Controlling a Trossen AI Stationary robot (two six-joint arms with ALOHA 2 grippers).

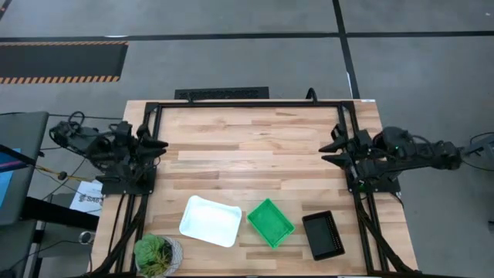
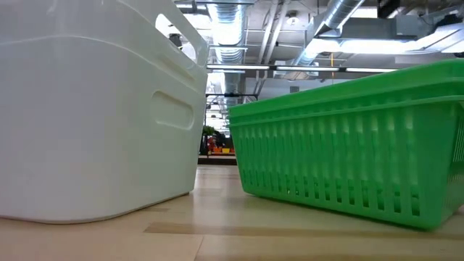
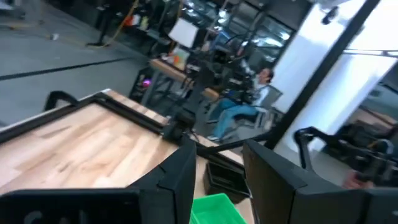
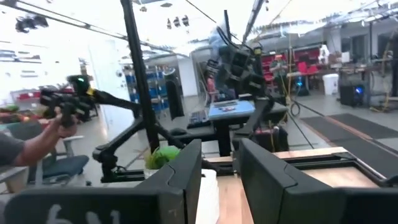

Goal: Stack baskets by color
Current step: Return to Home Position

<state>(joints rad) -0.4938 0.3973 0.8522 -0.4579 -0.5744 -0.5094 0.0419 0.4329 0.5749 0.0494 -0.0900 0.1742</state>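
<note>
Three baskets sit in a row along the near edge of the bench [image 1: 255, 147]: a white basket [image 1: 210, 221] just beside a plant [image 1: 157, 255] in the left corner, a green basket [image 1: 270, 223] in the middle, and a black basket [image 1: 323, 235] toward the right corner. How many are nested in each cannot be told. The left fingers [image 3: 177, 180] at the left edge and the right fingers [image 4: 180, 180] at the right edge are slightly parted, gripping nothing.

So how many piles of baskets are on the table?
3: a white pile near the plant, a green pile in the middle, a black pile on the right arm's side. More may sit nested inside, hidden. Left gripper and right gripper wait aside.
</note>
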